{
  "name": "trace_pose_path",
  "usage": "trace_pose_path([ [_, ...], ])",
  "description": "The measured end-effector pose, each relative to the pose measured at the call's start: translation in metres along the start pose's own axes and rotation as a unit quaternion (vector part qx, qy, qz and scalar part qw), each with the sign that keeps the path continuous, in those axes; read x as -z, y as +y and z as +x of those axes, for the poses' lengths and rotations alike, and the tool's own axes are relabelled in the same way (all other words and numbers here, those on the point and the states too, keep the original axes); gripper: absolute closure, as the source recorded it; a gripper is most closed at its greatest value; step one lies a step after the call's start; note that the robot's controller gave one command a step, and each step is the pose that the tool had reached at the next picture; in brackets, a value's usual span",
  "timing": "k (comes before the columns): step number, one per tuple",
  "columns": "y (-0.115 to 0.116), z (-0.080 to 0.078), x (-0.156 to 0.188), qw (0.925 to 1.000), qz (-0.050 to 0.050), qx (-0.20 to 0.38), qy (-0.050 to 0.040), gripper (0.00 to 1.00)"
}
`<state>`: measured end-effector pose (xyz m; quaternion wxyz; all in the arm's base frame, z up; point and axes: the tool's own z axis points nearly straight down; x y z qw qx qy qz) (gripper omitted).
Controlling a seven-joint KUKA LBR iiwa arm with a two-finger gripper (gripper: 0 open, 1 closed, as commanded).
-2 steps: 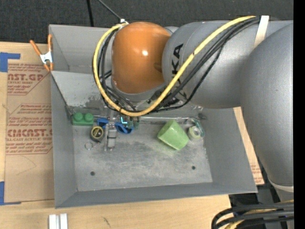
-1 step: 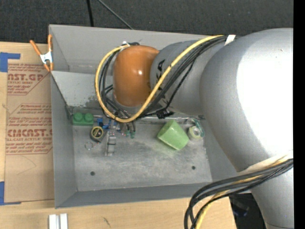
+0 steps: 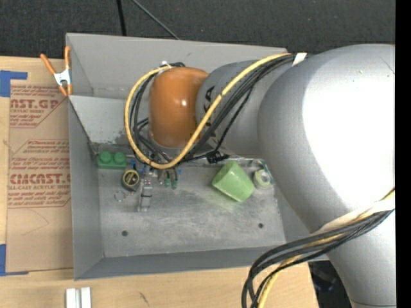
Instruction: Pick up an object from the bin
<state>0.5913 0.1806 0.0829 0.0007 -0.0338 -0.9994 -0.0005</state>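
Now | tool [image 3: 145, 196] over bin floor [image 3: 192, 223] | green block [image 3: 111, 158] nearby

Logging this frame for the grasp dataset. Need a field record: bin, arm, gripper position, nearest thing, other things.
bin: grey metal bin
arm: enters from the right; orange wrist cover, looped yellow and black cables
gripper: low over the floor, left of centre
nearest thing: small dark round thing with a yellow rim, just left of the gripper
back left: green block against the wall
right of centre: light green chunk, with a small pale round thing beside it
grasp: cannot tell
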Motion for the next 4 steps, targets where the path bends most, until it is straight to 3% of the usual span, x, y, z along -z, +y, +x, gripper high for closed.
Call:
trace_pose_path([
  [2, 0.016, -0.002, -0.013, 0.999, 0.0, 0.045, -0.0021, 0.0],
  [3, 0.016, -0.003, -0.011, 0.999, -0.001, 0.044, -0.003, 1.0],
  [4, 0.002, 0.016, 0.142, 0.9981, -0.001, 0.061, -0.0051, 1.0],
])
